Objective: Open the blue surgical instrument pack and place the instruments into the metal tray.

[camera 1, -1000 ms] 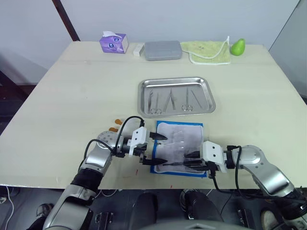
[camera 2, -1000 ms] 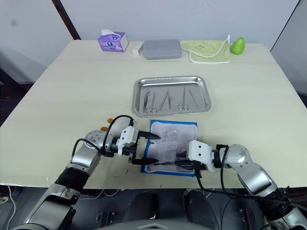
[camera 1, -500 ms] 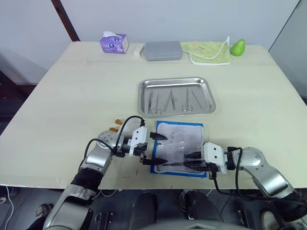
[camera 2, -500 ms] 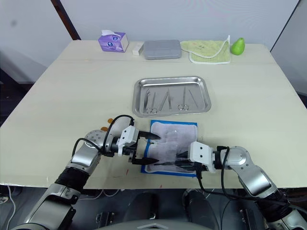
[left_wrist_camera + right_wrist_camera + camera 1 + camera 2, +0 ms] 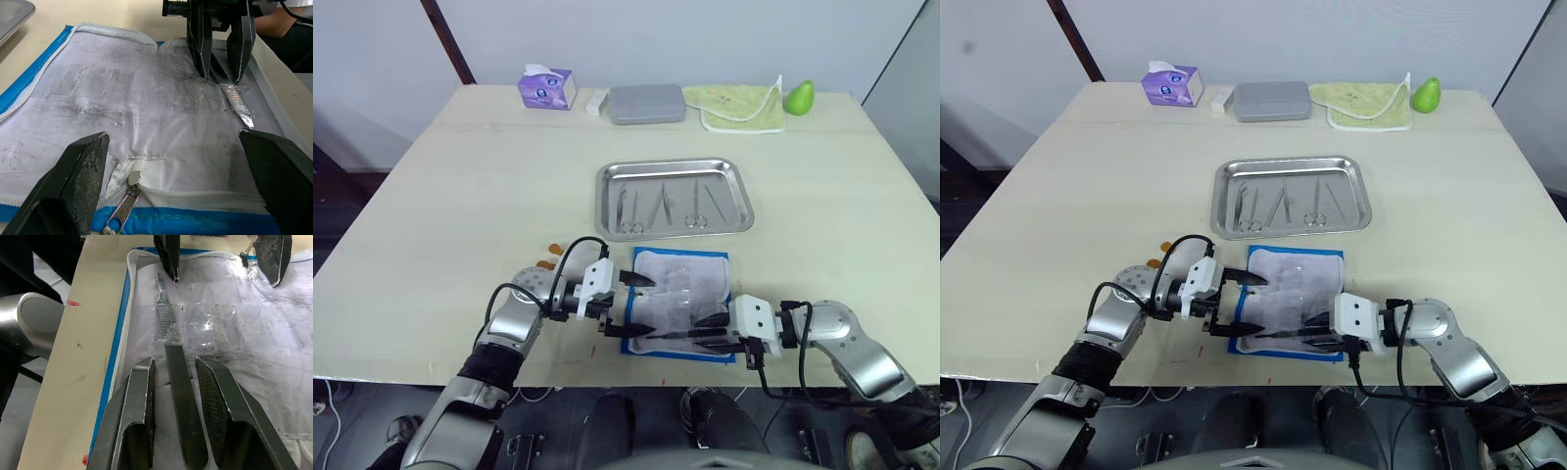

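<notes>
1. Now the pack [image 5: 680,301] lies unfolded, lining up, at the table's [image 5: 460,186] near edge, just in front of the tray [image 5: 674,197].
2. One instrument [image 5: 172,345], a flat steel handle, remains on the lining near its front edge.
3. Inside the tray lie about four more thin steel instruments [image 5: 661,206], side by side.
4. One right gripper [image 5: 176,396] sits low over the pack, its two fingers parted, one on each side of the handle, not closed on it.
5. One left gripper [image 5: 634,304] hovers at the pack's left edge, fingers spread wide, holding nothing.
6. Along the far edge sit one tissue box [image 5: 545,87], one grey case [image 5: 646,102], one green cloth [image 5: 736,104] and one green pear [image 5: 799,95].
</notes>
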